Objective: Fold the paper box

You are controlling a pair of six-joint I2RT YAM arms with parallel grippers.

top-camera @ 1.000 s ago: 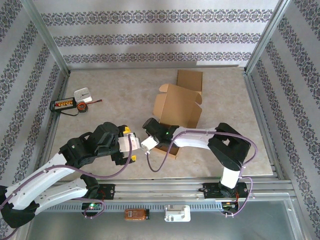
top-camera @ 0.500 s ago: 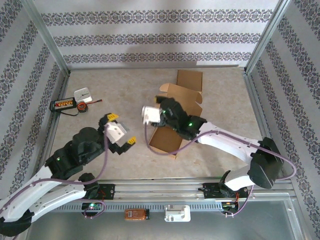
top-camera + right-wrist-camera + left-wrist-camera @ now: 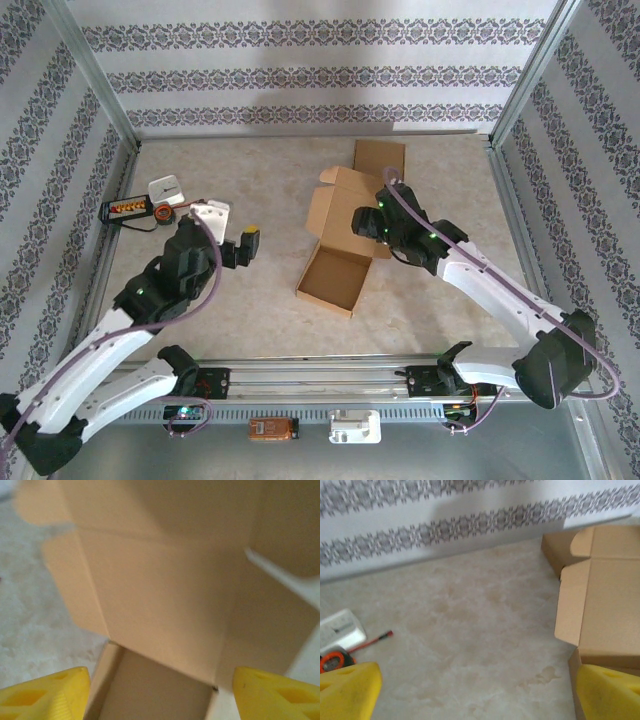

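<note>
Paper box (image 3: pixel 345 240): on worktop (image 3: pixel 250 300), tray formed, lid raised, unfolded.
Right gripper (image 3: pixel 160 692): over box lid, jaws open, empty; likely placed to press the lid down.
Left gripper (image 3: pixel 475 692): left of box, apart, jaws wide, empty.

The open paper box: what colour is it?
Plain light brown; the open paper box shows best in the top external view.

Left gripper (image 3: pixel 477 695) spread wide, yellow fingertips (image 3: pixel 347 690) sitting in the two bottom corners with bare beige marbled tabletop (image 3: pixel 470 620) between them. On the right, the brown cardboard box (image 3: pixel 610 605), flaps up and open, just beyond the right fingertip. Far left: a white rectangular device (image 3: pixel 337 630), an orange-and-black tape measure (image 3: pixel 334 660) and a thin red pen (image 3: pixel 372 640). Patterned wallpaper wall (image 3: pixel 445 525) behind.
</note>
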